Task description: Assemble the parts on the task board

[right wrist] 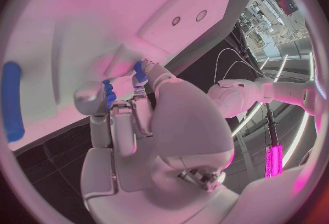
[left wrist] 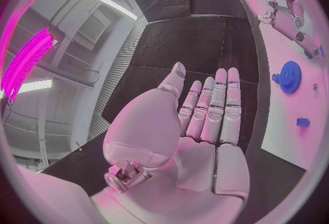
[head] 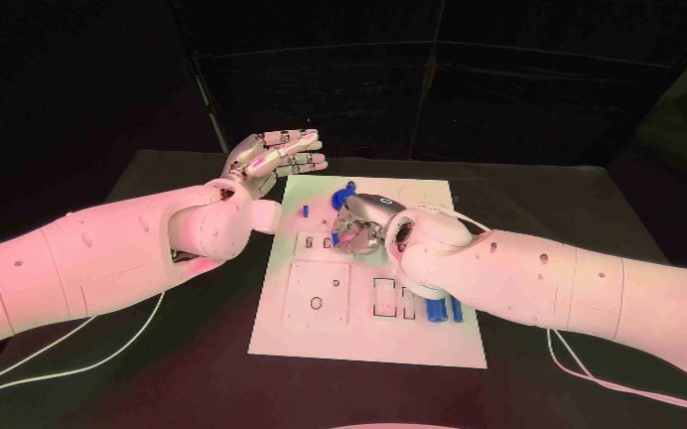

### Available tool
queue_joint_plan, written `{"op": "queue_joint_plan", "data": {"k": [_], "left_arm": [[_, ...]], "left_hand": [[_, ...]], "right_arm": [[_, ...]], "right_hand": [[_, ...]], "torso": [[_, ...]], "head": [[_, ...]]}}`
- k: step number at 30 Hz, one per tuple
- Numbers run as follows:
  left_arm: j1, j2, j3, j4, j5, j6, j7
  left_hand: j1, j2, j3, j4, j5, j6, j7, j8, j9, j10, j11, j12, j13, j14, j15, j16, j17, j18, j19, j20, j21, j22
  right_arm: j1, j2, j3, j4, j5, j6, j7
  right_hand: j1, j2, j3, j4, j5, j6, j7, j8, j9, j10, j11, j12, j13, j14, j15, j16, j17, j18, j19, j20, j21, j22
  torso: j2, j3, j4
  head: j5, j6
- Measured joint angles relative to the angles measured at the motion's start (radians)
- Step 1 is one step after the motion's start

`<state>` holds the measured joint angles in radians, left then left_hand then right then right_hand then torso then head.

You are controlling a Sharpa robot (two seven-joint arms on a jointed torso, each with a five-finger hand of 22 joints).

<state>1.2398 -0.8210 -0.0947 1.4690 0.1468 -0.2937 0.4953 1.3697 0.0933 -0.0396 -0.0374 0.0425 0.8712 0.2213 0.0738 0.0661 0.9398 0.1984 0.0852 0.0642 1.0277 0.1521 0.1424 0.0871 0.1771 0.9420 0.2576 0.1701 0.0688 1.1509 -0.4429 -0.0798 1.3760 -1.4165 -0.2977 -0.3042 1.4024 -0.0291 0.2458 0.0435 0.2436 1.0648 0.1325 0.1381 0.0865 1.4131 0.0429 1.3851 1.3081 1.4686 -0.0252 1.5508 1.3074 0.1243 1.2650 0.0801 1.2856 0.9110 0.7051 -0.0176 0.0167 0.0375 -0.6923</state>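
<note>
The white task board [head: 369,335] lies in the middle of the table. My right hand [head: 365,225] is low over the board's middle with its fingers curled. In the right wrist view its thumb and a finger pinch a small blue part [right wrist: 108,91] against the board [right wrist: 82,16], and a second small blue part [right wrist: 139,70] stands by another fingertip. A blue gear [head: 343,194] sits on the board just beyond this hand. My left hand [head: 272,163] hovers beside the board's far left corner, palm bare and fingers straight [left wrist: 205,120]. It holds nothing.
Two blue pegs [head: 435,310] lie side by side near the board's right edge, under my right forearm. A small blue piece [head: 305,210] stands near the board's left edge. White cables trail over the dark table on both sides.
</note>
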Motion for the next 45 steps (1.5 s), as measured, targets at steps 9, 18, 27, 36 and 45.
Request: {"op": "queue_joint_plan", "data": {"k": [9,18,27,36,45], "left_arm": [[0.0,0.001,0.0,-0.002,0.0,0.0,0.0],[0.0,0.001,0.0,-0.002,0.0,0.0,0.0],[0.0,0.001,0.0,-0.002,0.0,0.0,0.0],[0.0,0.001,0.0,-0.002,0.0,0.0,-0.001],[0.0,0.0,0.0,-0.001,0.0,0.001,-0.001]], "left_hand": [[0.0,0.0,0.0,0.0,0.0,0.003,0.0,0.0,0.0,0.0,0.0,0.0,0.0,0.0,0.0,0.0,0.0,0.0,0.0,0.0,-0.004,-0.001],[0.0,0.0,0.0,0.0,0.0,0.003,0.0,0.0,0.0,0.0,0.0,0.0,0.0,0.0,0.0,0.0,0.0,0.0,0.0,0.0,-0.004,0.0],[0.0,0.0,0.0,0.0,0.0,0.003,0.0,0.0,0.0,0.0,0.0,0.0,0.0,0.0,0.0,0.0,0.0,0.0,0.0,0.0,-0.004,0.0],[-0.004,0.004,0.0,0.0,0.0,0.003,0.0,0.0,0.0,0.0,0.0,0.0,0.0,0.0,0.0,0.0,-0.001,0.0,0.0,0.0,-0.004,0.0],[-0.004,0.004,0.0,0.0,0.0,0.003,0.0,0.0,0.0,0.0,0.0,0.0,0.0,0.0,0.0,0.0,-0.001,0.0,0.0,0.0,-0.004,0.0]], "right_arm": [[0.0,-0.004,0.0,0.004,-0.004,0.009,-0.002],[0.001,-0.004,0.001,0.009,-0.01,0.017,-0.008],[-0.001,-0.004,-0.001,0.011,-0.016,0.021,-0.017],[-0.002,-0.004,-0.001,0.011,-0.023,0.019,-0.028],[-0.003,-0.003,-0.002,0.012,-0.027,0.013,-0.037]], "right_hand": [[-0.012,-0.012,0.0,0.0,0.0,0.0,0.0,-0.003,0.0,0.0,0.0,-0.001,0.0,0.0,0.0,0.0,0.0,0.0,0.0,0.0,-0.004,-0.003],[-0.032,-0.032,0.0,0.0,0.04,0.003,-0.003,-0.003,-0.002,-0.008,0.0,-0.008,0.0,0.0,0.0,0.0,0.0,0.0,0.0,0.0,-0.009,-0.008],[-0.058,-0.058,-0.003,0.009,0.068,-0.011,0.003,-0.013,-0.003,-0.015,0.007,-0.016,0.0,0.0,0.0,0.0,0.001,0.0,-0.004,0.004,-0.009,-0.012],[-0.072,-0.072,-0.007,0.013,0.068,-0.021,0.008,-0.018,-0.006,-0.018,0.011,-0.016,0.0,0.0,0.0,0.0,0.001,0.0,-0.004,0.004,-0.013,-0.014],[-0.087,-0.076,-0.02,0.021,0.058,-0.029,0.01,-0.019,-0.007,-0.022,0.014,-0.02,0.0,-0.001,0.001,0.0,0.0,0.0,-0.004,0.004,-0.013,-0.016]], "torso": [[0.0,-0.0001,-0.0002],[0.0,-0.0006,-0.0001],[0.0,-0.0007,-0.0001],[0.0,-0.0008,0.0],[0.0,-0.0006,0.0001]], "head": [[0.0,-0.002],[0.0,-0.006],[0.001,-0.006],[0.001,-0.007],[0.0,-0.007]]}}
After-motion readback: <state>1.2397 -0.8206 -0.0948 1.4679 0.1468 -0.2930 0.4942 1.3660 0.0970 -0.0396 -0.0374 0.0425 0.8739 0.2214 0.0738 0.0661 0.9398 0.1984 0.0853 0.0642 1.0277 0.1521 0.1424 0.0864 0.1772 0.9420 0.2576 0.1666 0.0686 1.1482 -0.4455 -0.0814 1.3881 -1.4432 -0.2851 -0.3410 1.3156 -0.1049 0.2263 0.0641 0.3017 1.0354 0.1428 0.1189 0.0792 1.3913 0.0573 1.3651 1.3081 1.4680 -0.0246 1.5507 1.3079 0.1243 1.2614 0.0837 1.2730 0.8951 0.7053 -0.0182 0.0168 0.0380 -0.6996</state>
